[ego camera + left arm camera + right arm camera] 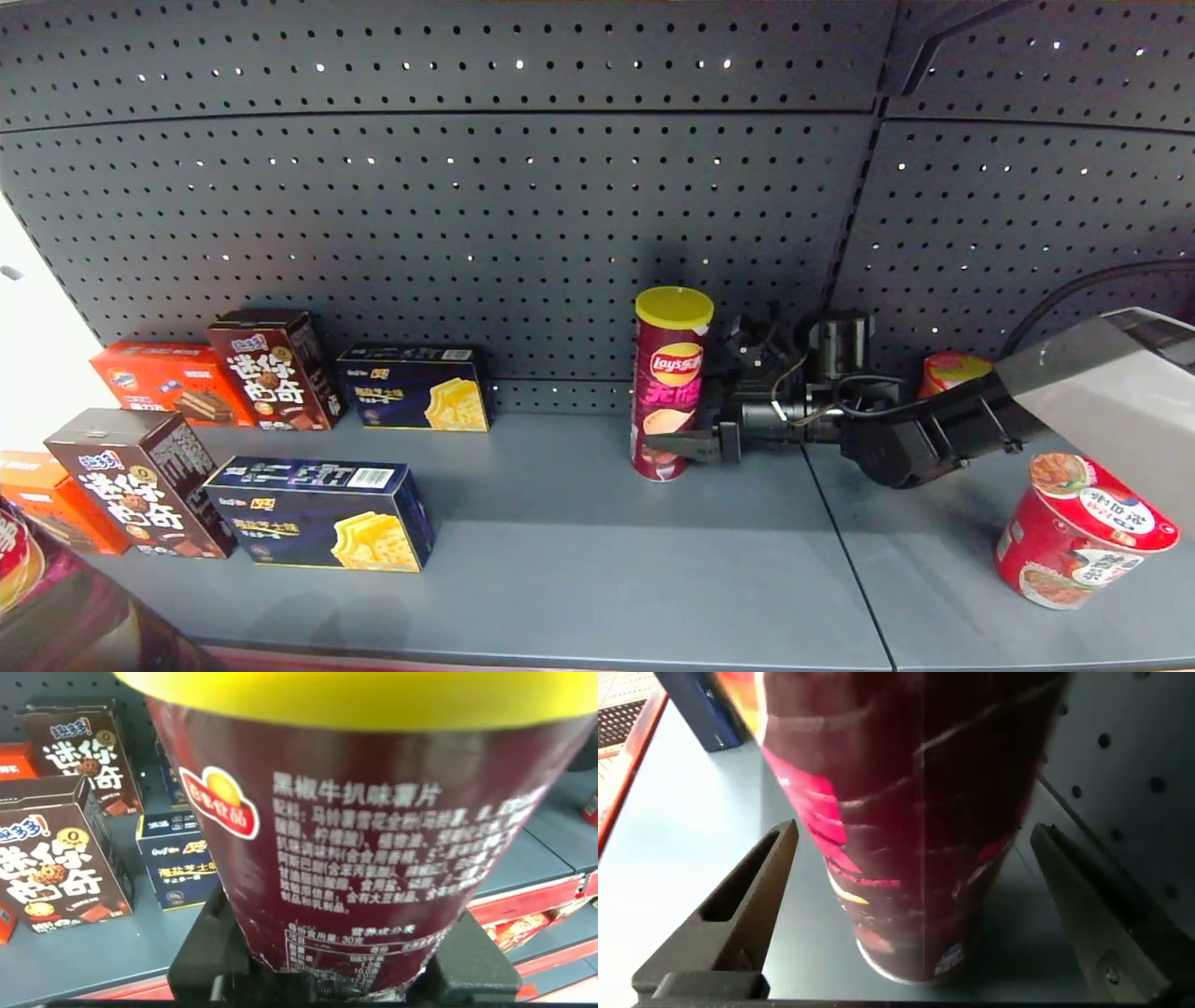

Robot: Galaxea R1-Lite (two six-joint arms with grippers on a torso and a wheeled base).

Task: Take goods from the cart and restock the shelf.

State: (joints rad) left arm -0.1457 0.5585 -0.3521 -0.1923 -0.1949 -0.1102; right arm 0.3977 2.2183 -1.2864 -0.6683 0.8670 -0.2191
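Closest to my left wrist camera, the held chips can [374, 859], dark red with a yellow lid, is sitting in my left claw [341, 966]. Black fingers [210, 952] are pressing on both sides of it, so that claw is clamped on this can.

I am looking at the standing chips can [670, 387] next. It is standing upright on the grey shelf [579, 560], with the holey back wall [467, 233] just behind it. My right claw [913, 859] is sitting around this can with its two fingers apart. One finger [738, 915] is on each side, and I am seeing a small gap between each finger and the can, so they are not touching it.

To the left of the standing chips can, well apart, two blue boxes [415, 387], two brown boxes [275, 369] and two orange boxes [159, 381] are sitting in rows. To the right of it, well apart and nearer the front, a red noodle cup [1078, 532] is resting. Another red cup [952, 371] is peeking out from behind my right arm, also right of the can.
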